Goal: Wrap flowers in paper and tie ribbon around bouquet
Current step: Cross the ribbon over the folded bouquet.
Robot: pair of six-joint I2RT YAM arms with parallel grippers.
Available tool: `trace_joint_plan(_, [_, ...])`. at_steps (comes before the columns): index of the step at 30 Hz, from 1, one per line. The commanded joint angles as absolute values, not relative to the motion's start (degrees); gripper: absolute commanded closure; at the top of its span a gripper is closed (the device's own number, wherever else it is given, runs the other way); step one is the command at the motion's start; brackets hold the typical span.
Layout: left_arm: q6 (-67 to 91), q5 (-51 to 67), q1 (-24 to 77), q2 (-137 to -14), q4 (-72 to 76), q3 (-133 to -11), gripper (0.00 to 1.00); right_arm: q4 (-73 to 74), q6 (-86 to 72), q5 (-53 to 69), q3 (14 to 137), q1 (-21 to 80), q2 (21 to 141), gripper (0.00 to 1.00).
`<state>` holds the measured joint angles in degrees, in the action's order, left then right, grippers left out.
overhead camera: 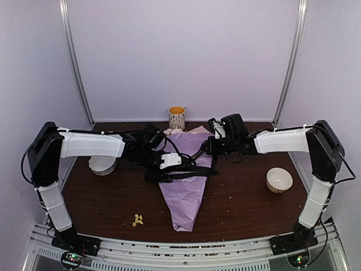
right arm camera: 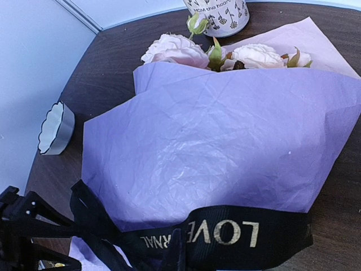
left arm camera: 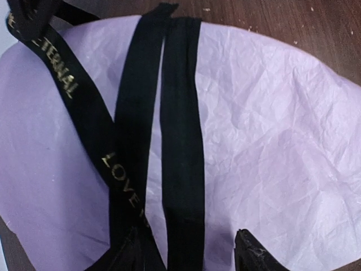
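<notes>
Pale lilac walls [overhead camera: 180, 51] with two metal posts [overhead camera: 76, 62] close in a dark brown bench [overhead camera: 237, 209]. The bouquet [overhead camera: 183, 192] lies flat between the two grippers. Its paper [right arm camera: 225, 141] narrows toward the arm bases, and the flowers [right arm camera: 175, 49] show at the far end. The ribbon [right arm camera: 225, 232] crosses the cone directly under the left gripper [left arm camera: 194, 251], which is released: its fingers stand apart with the strands between them. The right gripper [overhead camera: 211, 148] is clenched at the cone's right edge; whether it pinches anything cannot be told. A cream bowl [overhead camera: 279, 179] sits well right of it, a white scalloped bowl [overhead camera: 102, 165] left of the left gripper, and a mug [overhead camera: 176, 118] beyond both. Yellow blossoms [overhead camera: 137, 220] lie loose nearer the bases. Gold letters on the ribbon read "LOVE" and "TERNAL"; the mug shows "MOM the".
</notes>
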<state>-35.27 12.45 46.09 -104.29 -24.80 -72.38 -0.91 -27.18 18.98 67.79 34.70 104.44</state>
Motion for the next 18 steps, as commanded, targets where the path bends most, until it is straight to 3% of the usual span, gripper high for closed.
trace_joint_plan(1, [-38.3,8.5,46.8,-107.7,-23.3,-73.2,0.41,-0.3,-26.8,17.8,66.4,35.0,101.5,1.0])
trace_joint_plan(7, [-39.2,8.1,47.2,-110.2,-22.6,-74.6,0.45,-0.7,-27.0,17.9,64.7,35.0,100.3,1.0])
trace_joint_plan(18, [-36.9,4.3,47.7,-110.2,-19.0,-73.5,0.99,-0.4,-27.4,18.9,64.6,35.0,100.2,1.0])
